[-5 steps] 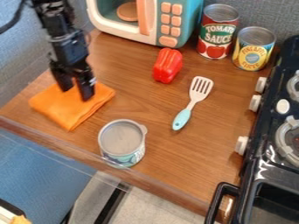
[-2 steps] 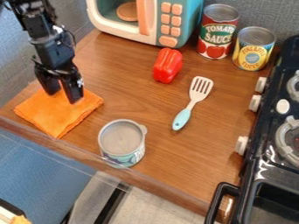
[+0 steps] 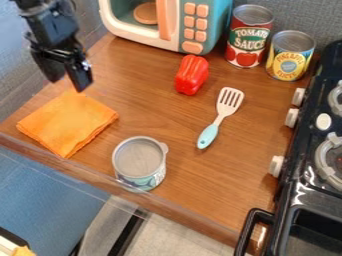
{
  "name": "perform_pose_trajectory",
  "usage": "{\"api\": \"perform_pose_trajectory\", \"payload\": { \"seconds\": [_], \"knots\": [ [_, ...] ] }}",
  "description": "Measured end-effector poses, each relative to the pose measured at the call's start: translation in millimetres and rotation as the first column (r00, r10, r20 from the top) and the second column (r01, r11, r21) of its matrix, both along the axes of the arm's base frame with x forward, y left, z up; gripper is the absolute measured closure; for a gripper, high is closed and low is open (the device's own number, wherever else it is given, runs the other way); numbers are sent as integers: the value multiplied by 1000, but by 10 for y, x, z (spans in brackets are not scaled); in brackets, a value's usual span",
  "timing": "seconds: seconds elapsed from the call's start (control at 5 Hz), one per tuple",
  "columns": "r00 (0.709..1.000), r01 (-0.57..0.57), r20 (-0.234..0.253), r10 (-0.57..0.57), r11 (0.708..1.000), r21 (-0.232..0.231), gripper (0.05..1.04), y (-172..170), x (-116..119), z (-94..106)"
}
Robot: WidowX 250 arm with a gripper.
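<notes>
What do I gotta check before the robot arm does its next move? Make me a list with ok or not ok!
1. Gripper has its fingers apart and holds nothing: ok.
2. Orange cloth lies on the table: ok.
3. Gripper is clear of the cloth: ok. It is above the far corner, not touching it.
4. Short can is well away from the table's near edge: not ok. It stands upright, but close to that edge.
5. Spatula is apart from the red pepper: ok.
</notes>
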State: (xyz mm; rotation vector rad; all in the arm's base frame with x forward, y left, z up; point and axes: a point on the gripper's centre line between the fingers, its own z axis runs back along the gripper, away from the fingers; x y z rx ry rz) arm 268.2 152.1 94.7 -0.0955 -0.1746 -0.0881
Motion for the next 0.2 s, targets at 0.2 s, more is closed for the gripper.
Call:
{"api": "perform_pose_trajectory", "payload": {
  "seconds": [0.2],
  "knots": [
    [999,12,-31,-13,1000,-19,84,-20,-64,13]
  ]
}}
